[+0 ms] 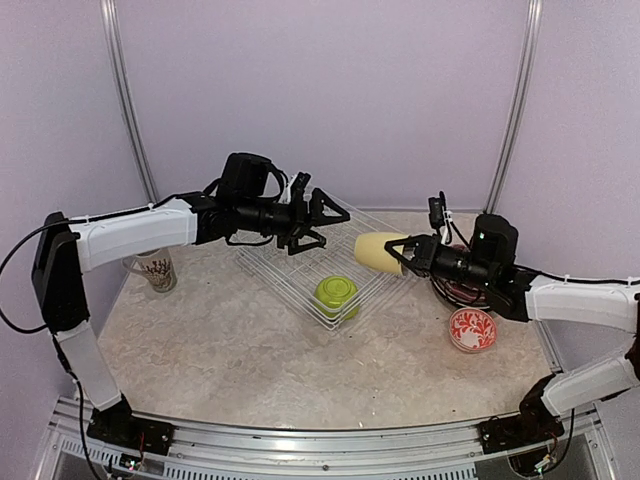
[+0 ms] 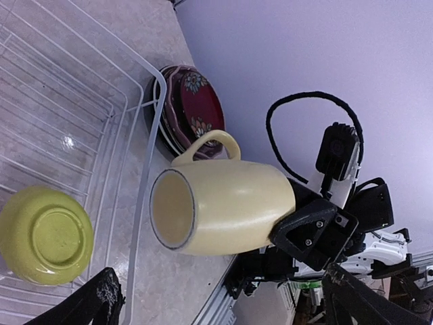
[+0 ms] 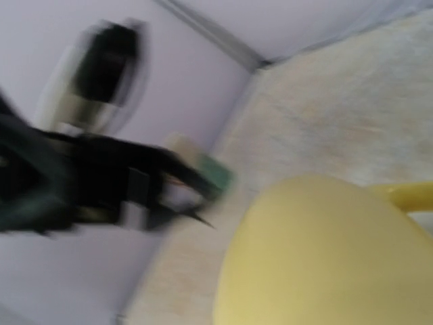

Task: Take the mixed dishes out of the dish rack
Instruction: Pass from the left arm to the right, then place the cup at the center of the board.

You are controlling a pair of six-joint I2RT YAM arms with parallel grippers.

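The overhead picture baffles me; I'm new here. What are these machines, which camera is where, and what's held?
Two robot arms, bolted at the near edge of the table, each end in a two-finger gripper. The wide picture looks down from above and behind; the other two come from wrist cameras. The right gripper holds a pale yellow cup. The left gripper is open, empty, over the white wire dish rack, where a lime green bowl lies upside down. On the table stand a small red-white bowl and a patterned mug.

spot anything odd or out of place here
Nothing broken or spilled. The lime green bowl lies upside down in the dish rack, and the right gripper holds the pale yellow cup on its side in the air.
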